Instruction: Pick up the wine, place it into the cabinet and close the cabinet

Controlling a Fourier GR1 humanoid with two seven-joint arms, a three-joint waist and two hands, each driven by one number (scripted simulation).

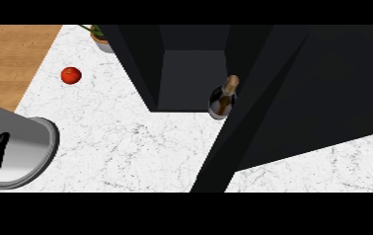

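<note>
Wine bottle: The wine bottle [222, 100] stood at the near right corner of the cabinet's mouth, gold-capped neck toward the far side. It was just beside the open door and no hand was on it.
Cabinet: The black cabinet [191, 78] sat on the white counter [138, 145] with its dark inside facing me.
Door: The door [229, 145] stood swung out toward the near edge. I judged that placing was still to be done and then the closing remained.
Why there: The bottle sat right at the front lip, I reckoned because it had not been put in yet. It would need to go inside for the door to clear it.
Left hand: Only a black sliver of the left hand [2, 150] showed at the left edge, above the grey forearm [25, 152]. I could not tell whether it was open or closed.
Right hand: It was nowhere in view.
Hidden: The cabinet's right side merged into one black mass.
Also seen: A red fruit [70, 75] lay far left on the counter, a potted plant [100, 36] was partly cut off behind the cabinet, and a wooden surface [22, 56] lay beyond.
</note>
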